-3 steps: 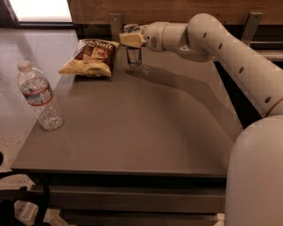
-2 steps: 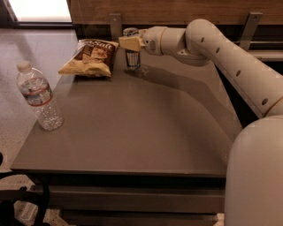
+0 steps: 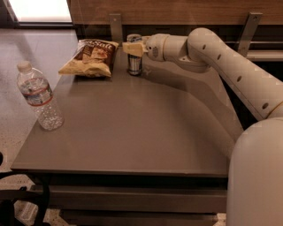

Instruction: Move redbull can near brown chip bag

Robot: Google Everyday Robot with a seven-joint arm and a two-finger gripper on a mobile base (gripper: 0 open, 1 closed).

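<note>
While your gripper [image 3: 132,48] pinched the redbull can [image 3: 134,66] upright at the far edge of the table [image 3: 132,132], the brown chip bag [image 3: 90,57] lay just beside it. Clear water bottle [image 3: 40,99] stood well apart near the table's side, wood paneling [image 3: 177,11] behind.

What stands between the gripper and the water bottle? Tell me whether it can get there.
Probably yes. The gripper is at the redbull can by the table's far edge; the water bottle stands upright near the left edge. Only the brown chip bag lies near the straight line, low enough to pass over.
</note>
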